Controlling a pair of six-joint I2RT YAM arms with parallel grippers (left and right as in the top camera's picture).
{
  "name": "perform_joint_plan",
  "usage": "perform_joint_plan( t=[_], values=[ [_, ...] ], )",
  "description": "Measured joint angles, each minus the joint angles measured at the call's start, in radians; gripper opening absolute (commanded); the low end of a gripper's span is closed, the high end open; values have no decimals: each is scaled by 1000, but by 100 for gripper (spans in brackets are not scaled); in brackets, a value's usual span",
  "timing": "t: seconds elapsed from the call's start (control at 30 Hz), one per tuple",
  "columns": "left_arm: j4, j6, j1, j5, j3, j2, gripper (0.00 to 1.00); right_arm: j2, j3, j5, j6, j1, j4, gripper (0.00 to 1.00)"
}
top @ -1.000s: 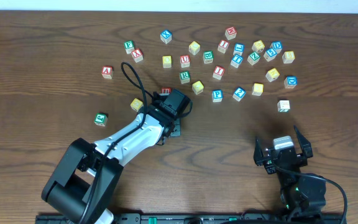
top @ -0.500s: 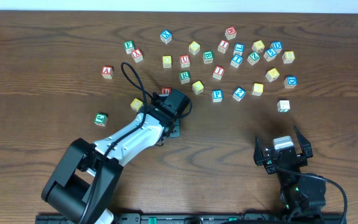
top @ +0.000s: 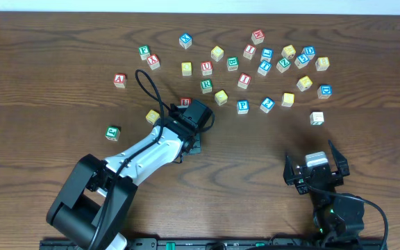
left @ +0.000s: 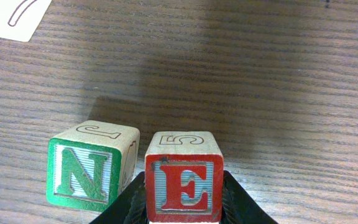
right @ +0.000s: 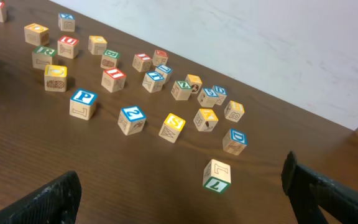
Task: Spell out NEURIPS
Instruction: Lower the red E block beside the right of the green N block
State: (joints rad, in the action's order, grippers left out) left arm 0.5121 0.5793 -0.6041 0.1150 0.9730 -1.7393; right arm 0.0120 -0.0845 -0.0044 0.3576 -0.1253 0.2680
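Overhead: left gripper [left: 184,210] covers all of E cube [top: 185,102]; N cube [left: 82,174] can't be made out there. Wrist cam: E cube's bottom cropped.

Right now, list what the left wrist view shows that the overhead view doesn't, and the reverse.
Left wrist only: the left claw shut on the red E cube, with the green N cube close beside it. Overhead only: the scattered cubes, such as the blue P cube, and the open right claw. Both: the dark wood table.
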Motion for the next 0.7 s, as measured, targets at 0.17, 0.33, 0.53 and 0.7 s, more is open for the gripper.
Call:
perform_joint_plan(
  t=[0.17, 0.33, 0.53, 0.7],
  values=[
    [0, 0, 0, 0, 0, 0, 16, 0, 0, 0, 0, 0, 0, 99],
    [0, 0, 0, 0, 0, 0, 23, 0, 0, 0, 0, 0, 0, 99],
    [0, 0, 0, 0, 0, 0, 29, 0, 0, 0, 0, 0, 0, 99],
    [0, 0, 0, 0, 0, 0, 29, 0, 0, 0, 0, 0, 0, 99]
  ],
)
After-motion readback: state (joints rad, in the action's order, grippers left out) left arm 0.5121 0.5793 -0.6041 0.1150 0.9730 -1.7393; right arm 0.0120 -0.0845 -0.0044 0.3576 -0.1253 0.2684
